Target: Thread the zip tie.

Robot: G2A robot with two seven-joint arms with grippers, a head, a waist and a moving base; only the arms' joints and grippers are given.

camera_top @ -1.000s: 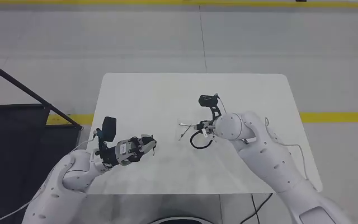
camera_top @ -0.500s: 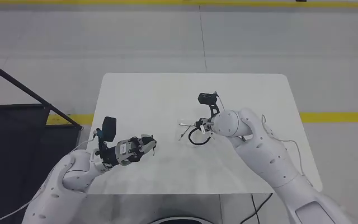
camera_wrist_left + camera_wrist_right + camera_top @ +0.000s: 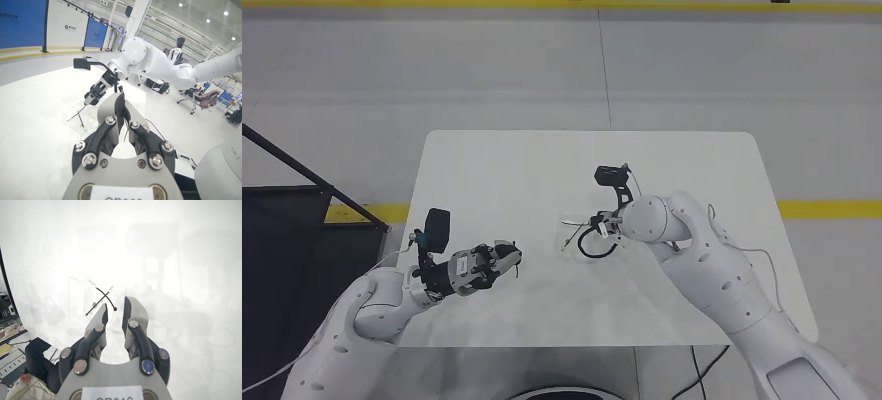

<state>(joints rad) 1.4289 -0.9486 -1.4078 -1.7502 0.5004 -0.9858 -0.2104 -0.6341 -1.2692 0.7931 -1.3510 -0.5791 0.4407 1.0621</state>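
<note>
Two black zip ties point(image 3: 104, 297) lie crossed in a shallow clear tray point(image 3: 75, 298) on the white table point(image 3: 522, 170). My right gripper point(image 3: 115, 303) hovers just over them, open, with nothing between its fingers; one tie's head point(image 3: 115, 308) sits just in front of the gap. From above, this gripper point(image 3: 595, 226) is right beside the ties point(image 3: 570, 236) at mid-table. My left gripper point(image 3: 122, 96) is shut on another thin black zip tie point(image 3: 124, 128), held above the table's front left part point(image 3: 508, 254). Its wrist view shows the right gripper point(image 3: 89, 100) over the tray point(image 3: 70, 115).
A black cable loop point(image 3: 592, 250) hangs from the right wrist next to the ties. A dark panel point(image 3: 282, 250) and a slanted black bar point(image 3: 292, 165) stand off the table's left side. Open table lies in front of the left gripper.
The right gripper has shifted slightly left, closer to the crossed ties, and then held still. The left arm has not moved.
</note>
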